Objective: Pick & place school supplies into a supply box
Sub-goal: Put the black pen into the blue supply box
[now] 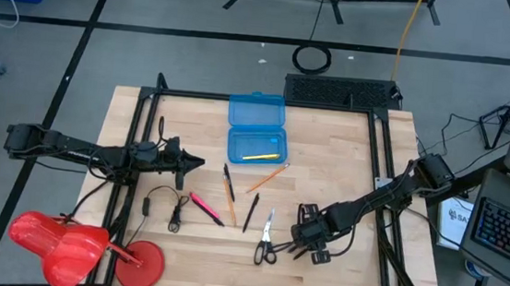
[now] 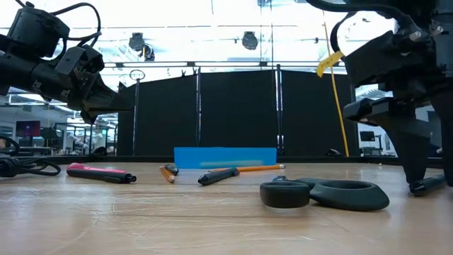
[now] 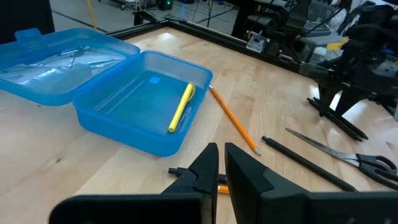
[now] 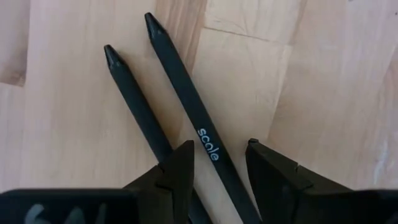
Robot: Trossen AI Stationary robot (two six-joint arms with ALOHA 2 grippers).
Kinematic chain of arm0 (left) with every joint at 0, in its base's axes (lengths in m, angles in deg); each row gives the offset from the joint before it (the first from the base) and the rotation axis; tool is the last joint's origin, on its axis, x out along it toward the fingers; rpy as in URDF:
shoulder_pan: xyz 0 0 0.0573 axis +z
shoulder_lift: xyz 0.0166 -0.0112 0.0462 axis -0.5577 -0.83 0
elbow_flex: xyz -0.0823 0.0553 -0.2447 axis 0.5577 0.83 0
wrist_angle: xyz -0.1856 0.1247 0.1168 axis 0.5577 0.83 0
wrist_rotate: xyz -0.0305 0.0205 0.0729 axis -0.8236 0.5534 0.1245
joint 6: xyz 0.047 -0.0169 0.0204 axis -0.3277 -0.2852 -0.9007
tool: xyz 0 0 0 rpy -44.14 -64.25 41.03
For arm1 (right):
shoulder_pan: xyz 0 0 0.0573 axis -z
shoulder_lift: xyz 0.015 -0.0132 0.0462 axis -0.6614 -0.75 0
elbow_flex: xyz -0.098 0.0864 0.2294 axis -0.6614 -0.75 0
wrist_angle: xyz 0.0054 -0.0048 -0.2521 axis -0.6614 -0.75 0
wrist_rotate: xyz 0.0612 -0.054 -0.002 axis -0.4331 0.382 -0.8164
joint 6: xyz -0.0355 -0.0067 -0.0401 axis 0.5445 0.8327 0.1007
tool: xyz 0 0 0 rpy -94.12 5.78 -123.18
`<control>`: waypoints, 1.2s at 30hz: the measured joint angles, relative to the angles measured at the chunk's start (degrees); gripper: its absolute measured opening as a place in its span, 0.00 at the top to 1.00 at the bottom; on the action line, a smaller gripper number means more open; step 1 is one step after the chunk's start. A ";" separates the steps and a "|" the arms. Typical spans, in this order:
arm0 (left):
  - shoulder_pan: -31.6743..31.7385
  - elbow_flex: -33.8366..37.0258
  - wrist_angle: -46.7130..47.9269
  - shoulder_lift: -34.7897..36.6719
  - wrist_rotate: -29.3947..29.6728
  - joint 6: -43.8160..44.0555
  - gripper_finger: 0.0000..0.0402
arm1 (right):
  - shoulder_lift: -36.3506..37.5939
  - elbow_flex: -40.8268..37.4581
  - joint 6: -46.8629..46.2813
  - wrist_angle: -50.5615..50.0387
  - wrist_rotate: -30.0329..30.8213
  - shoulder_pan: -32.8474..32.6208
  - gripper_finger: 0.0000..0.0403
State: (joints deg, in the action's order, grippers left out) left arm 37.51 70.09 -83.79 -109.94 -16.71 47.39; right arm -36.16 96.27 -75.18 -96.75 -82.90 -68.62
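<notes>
The blue supply box (image 1: 256, 129) lies open at the table's far middle, with a yellow pencil (image 3: 181, 107) inside. An orange pencil (image 1: 269, 178), a pink pen (image 1: 205, 206), further pens (image 1: 230, 185) and the scissors (image 1: 266, 239) lie on the table in front of it. My right gripper (image 4: 221, 149) is open and low over two black pens right of the scissors. Its fingers stand on either side of the pen marked "scale" (image 4: 186, 106), and the other pen (image 4: 134, 106) runs under one finger. My left gripper (image 3: 221, 165) is shut and empty, above the table left of the box.
A thin black cable (image 1: 162, 204) lies at the near left of the table. A red object (image 1: 70, 243) sits at the near left corner. A black metal frame (image 1: 379, 154) runs along the table's edges. Bare wood shows to the right of the box.
</notes>
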 joint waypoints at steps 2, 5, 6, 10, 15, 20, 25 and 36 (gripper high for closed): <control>-0.02 0.00 -0.01 0.00 0.00 0.00 0.92 | 0.04 -0.38 0.13 0.25 0.06 0.09 0.67; -0.02 0.00 -0.02 0.01 0.02 0.00 0.92 | 0.04 -0.45 0.35 0.25 0.22 0.18 0.67; -0.01 0.00 -0.02 0.00 0.02 -0.01 0.92 | 0.04 -0.45 0.35 0.28 0.19 0.18 0.68; -0.01 0.00 -0.02 0.01 0.22 -0.01 0.92 | 0.02 -0.49 0.56 0.39 0.20 0.20 0.72; -0.02 0.00 -0.03 0.00 0.57 -0.01 0.92 | -0.08 -0.58 0.56 1.43 -0.06 0.20 0.80; 0.00 0.00 -0.02 0.00 0.59 0.02 0.92 | -0.13 -0.62 0.56 1.74 -0.50 0.20 0.89; 0.00 0.00 -0.02 0.00 0.98 0.04 0.92 | -0.13 -0.61 0.55 1.76 -0.46 0.20 0.94; -0.01 0.00 -0.02 0.01 0.98 0.05 0.92 | -0.18 -0.62 -1.51 3.60 -0.35 1.28 0.95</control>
State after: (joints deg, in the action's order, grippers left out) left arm 37.51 70.09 -83.81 -109.93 -15.72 47.44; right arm -36.34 95.65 -76.69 -93.15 -83.25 -67.33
